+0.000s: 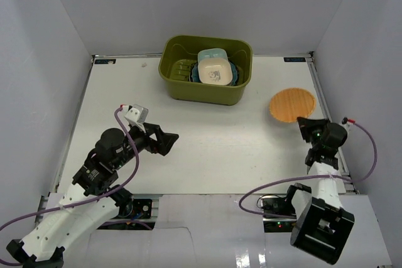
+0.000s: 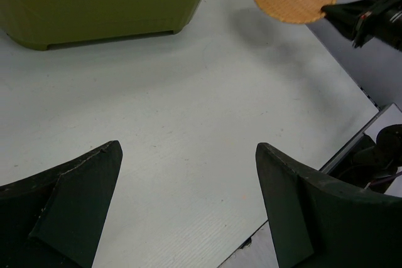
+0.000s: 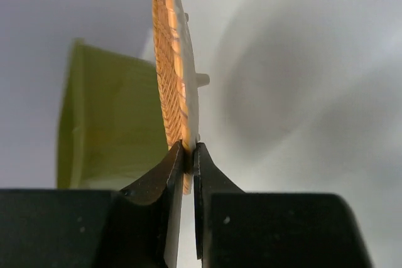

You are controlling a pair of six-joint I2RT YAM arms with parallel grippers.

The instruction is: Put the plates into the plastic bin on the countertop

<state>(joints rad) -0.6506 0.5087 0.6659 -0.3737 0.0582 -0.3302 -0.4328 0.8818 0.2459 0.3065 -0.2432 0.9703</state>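
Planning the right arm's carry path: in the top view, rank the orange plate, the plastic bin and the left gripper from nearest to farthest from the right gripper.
1. The orange plate: clamped at its near edge by the right gripper, on the right side.
2. The plastic bin: far centre, up and to the left.
3. The left gripper: near left, open.
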